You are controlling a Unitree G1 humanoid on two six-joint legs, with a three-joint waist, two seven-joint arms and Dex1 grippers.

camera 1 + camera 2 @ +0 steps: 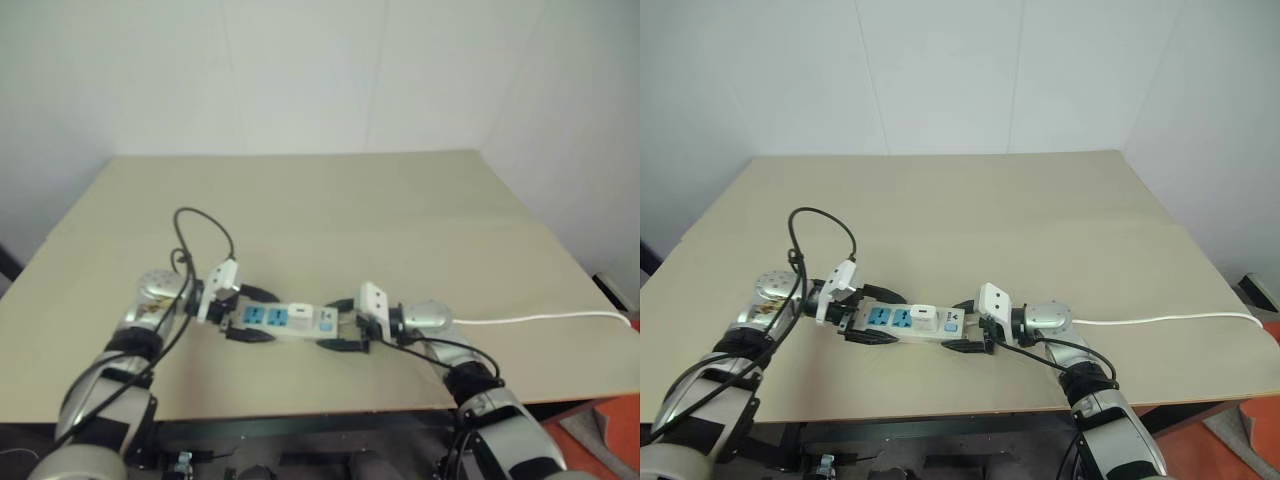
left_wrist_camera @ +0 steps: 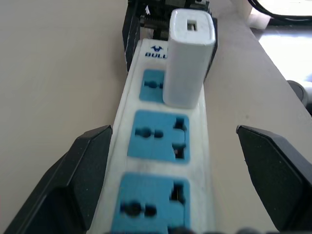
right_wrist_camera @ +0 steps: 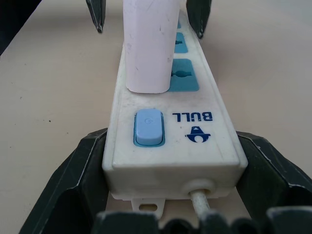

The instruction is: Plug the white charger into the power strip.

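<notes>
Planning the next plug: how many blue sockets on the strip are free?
2, side by side on the power strip, between the plugged-in white charger and the left gripper. The charger covers a third.

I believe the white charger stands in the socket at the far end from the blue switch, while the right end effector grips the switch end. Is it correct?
Not quite. The white charger stands in the socket right beside the blue switch, as the right wrist view shows. The right end effector is letting go of the switch end of the power strip.

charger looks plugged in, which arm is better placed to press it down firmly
Left, probably. The left gripper has open jaws, free beside the strip's socket end. The right gripper is letting go of the power strip at its cord end. The white charger stands upright in a socket.
</notes>
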